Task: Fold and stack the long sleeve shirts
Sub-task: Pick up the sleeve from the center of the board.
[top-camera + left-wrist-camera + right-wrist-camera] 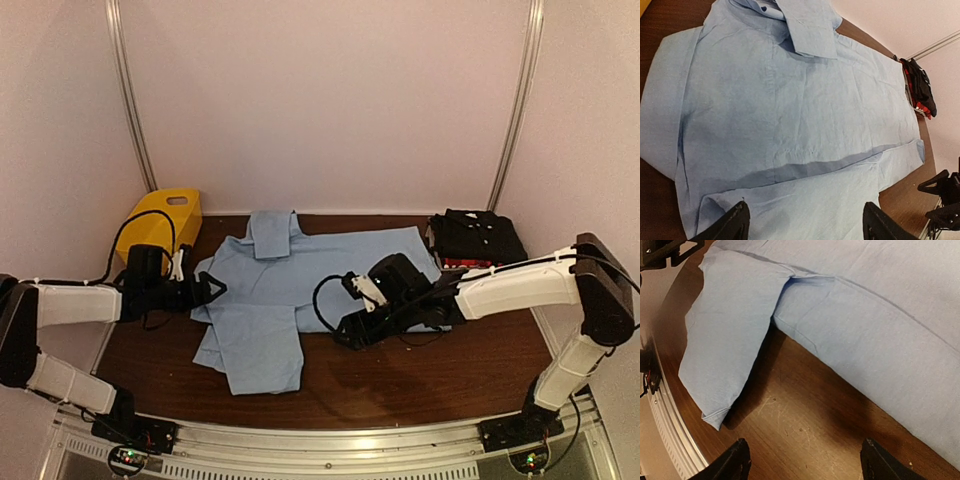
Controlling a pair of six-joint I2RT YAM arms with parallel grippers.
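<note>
Mid-fold, we judge: the light blue shirt lies spread on the tabletop, our left tool and right tool open and empty at its edges. Next, the right tool likely needs to pinch its near sleeve.

The blue shirt is matt woven cloth, softly creased. The black shirt is matt cloth too. The table is dark wood, faintly glossy and scratched. The basket is smooth yellow plastic with a slight shine.
</note>
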